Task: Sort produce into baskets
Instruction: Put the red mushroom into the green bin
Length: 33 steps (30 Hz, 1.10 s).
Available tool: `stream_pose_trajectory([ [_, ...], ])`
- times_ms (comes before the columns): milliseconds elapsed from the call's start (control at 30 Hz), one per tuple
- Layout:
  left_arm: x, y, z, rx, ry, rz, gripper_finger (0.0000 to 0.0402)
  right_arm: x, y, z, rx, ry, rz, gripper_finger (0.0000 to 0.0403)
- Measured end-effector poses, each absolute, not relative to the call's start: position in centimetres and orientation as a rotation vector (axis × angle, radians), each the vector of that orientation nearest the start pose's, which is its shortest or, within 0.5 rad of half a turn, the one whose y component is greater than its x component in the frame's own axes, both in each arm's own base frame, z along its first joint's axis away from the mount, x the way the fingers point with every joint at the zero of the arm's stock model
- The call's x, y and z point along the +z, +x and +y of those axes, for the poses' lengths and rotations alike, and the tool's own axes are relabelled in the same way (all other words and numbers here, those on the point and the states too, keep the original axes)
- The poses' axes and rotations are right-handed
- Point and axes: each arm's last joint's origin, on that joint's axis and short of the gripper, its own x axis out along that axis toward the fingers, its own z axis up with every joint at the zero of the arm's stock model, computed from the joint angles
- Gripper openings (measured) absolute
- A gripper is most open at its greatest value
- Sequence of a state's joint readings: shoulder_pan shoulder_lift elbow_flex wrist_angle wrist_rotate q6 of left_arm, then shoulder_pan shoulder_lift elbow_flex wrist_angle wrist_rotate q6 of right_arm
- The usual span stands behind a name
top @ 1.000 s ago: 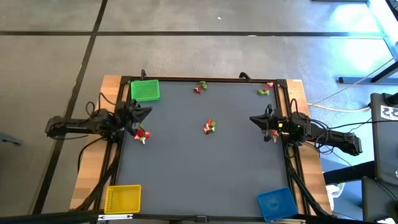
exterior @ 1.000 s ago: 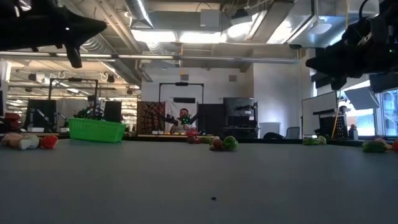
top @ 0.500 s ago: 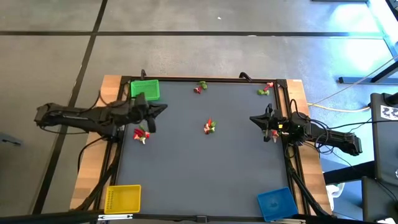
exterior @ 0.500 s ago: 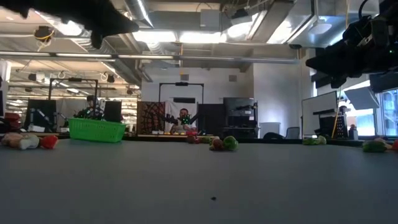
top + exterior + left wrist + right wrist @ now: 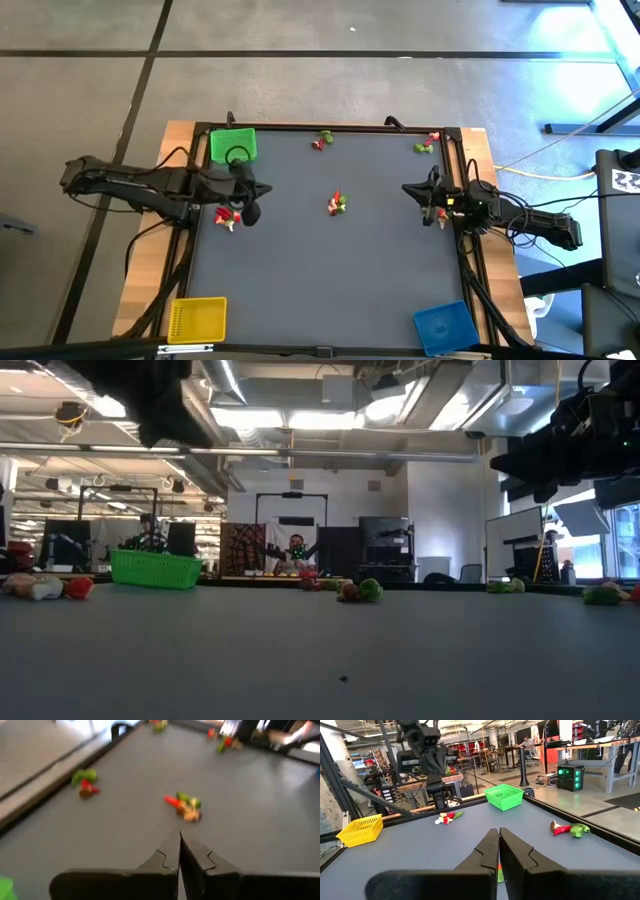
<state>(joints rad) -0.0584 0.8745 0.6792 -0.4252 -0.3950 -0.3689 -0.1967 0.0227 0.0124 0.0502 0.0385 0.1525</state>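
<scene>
**Left claw beside produce cluster, empty**

Left claw (image 5: 252,203), fingers pressed together and holding nothing, hangs just beside the red-and-pale produce cluster (image 5: 228,216) at the surface's (image 5: 320,270) left edge. Pieces too small to tell axis. Green basket (image 5: 232,146) lies beyond. Right claw (image 5: 417,194) pressed together, at right edge.

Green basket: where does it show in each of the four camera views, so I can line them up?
High view: green basket at the table's far left corner, just beyond the left hand.
Low view: at left, on the table's far side.
Left wrist view: only a green sliver at the picture's lower left edge.
Right wrist view: upper middle, across the table.
Shared landmark: the centre produce cluster.
</scene>
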Motion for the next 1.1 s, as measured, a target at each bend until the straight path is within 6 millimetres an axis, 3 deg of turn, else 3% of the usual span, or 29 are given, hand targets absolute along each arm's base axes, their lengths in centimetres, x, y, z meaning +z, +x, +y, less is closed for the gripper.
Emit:
stream_pose_trajectory([
  [300, 24.9, 16.9, 0.5, 0.508, -0.28, 0.688, 0.0018, 17.0, 9.6, -2.2, -0.293, 0.16, -0.052, 0.0017],
  [467, 24.2, 16.0, 0.9, 0.598, -0.37, 0.767, 0.0087, 16.9, 9.6, -2.2, -0.291, 0.203, -0.05, 0.0017],
  [700, 23.7, 15.9, 0.7, 0.581, -0.472, 0.825, 0.0169, 16.8, 9.6, -2.2, -0.286, 0.206, -0.044, 0.0017],
  [1100, 21.2, 16.7, -0.6, 0.673, -0.507, 1.033, 0.0178, 16.6, 9.7, -1.9, -0.18, 0.211, -0.012, 0.0017],
])
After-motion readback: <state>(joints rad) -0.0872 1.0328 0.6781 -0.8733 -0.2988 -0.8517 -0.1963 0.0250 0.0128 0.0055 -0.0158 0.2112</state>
